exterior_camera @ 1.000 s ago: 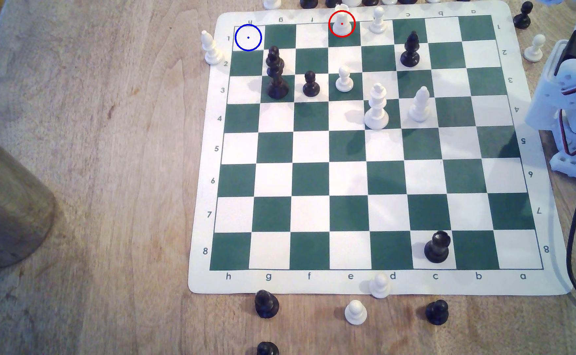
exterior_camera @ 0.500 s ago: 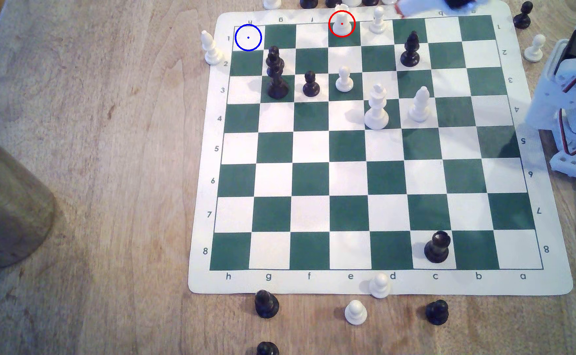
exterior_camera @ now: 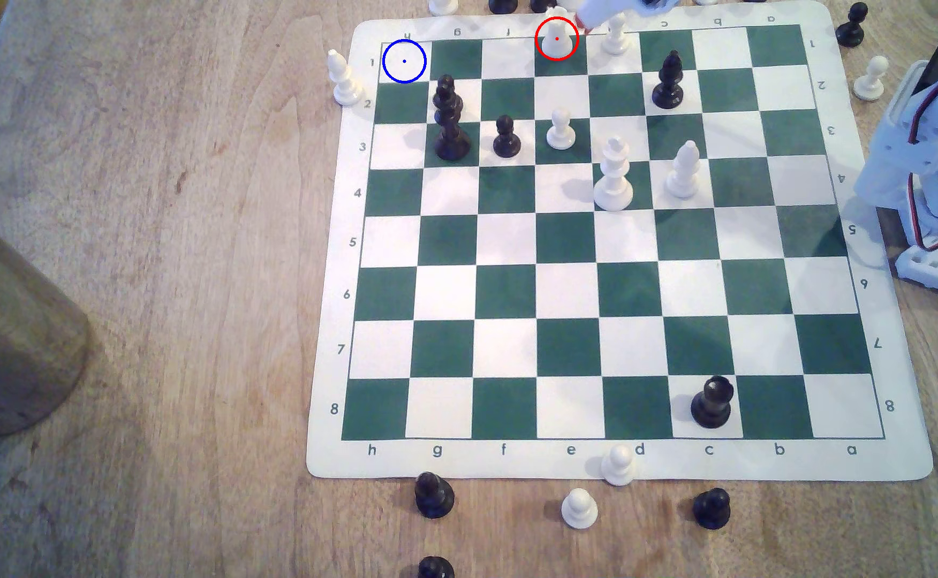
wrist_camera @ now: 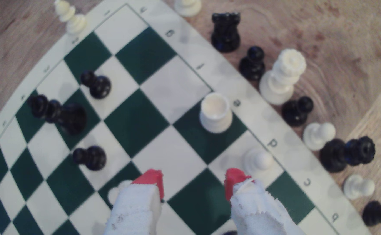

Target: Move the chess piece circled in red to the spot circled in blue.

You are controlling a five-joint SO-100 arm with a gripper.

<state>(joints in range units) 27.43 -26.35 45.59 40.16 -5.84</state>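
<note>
Exterior view: the white rook [exterior_camera: 557, 39] stands upright on its red-ringed green square at the mat's far edge, the gripper [exterior_camera: 594, 16] just beside it on the exterior view's right. Wrist view: fingers [wrist_camera: 151, 178] spread apart, holding nothing (rook [wrist_camera: 215, 115] ahead, slightly off the gap's centreline).

You are looking down on a pale wooden tabletop [exterior_camera: 177, 278] with streaky grain and small reddish-brown marks. At the exterior view's left a blurred wooden cylinder [exterior_camera: 10, 333] stands on it. Soft, even light leaves only faint shadows across the wood.
</note>
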